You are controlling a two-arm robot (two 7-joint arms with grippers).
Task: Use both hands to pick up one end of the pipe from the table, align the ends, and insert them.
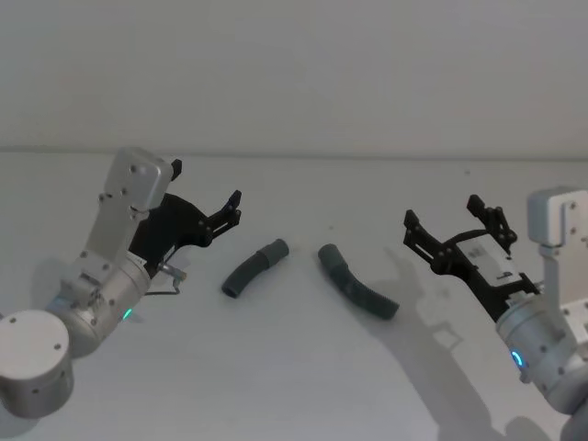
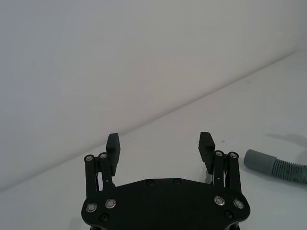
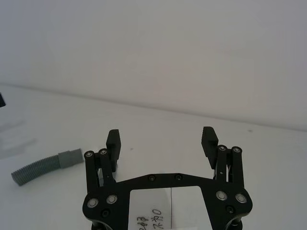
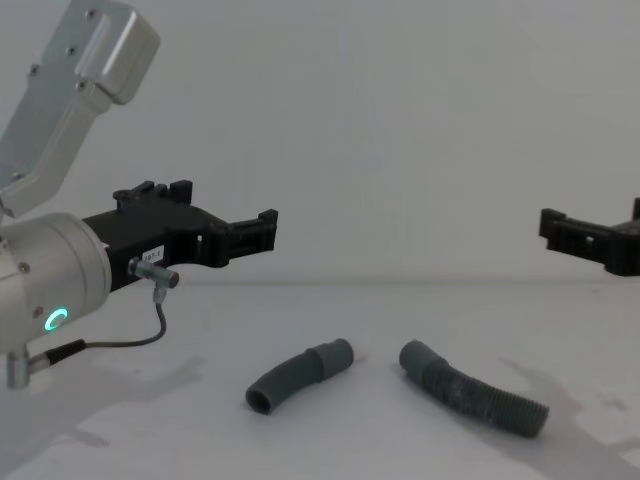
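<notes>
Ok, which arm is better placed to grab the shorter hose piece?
Left. The left claw is open and hangs above the table close to the shorter hose, on its side. The right claw, also open, is farther off, with the longer hose lying between.

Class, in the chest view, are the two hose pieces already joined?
No, the shorter piece and the longer piece lie apart on the table.

A lab-like test bench is suggested; a plain matt white-grey table (image 1: 276, 367) is spread below the jaws. A blank pale wall (image 1: 294, 64) is seen straight beyond them.
</notes>
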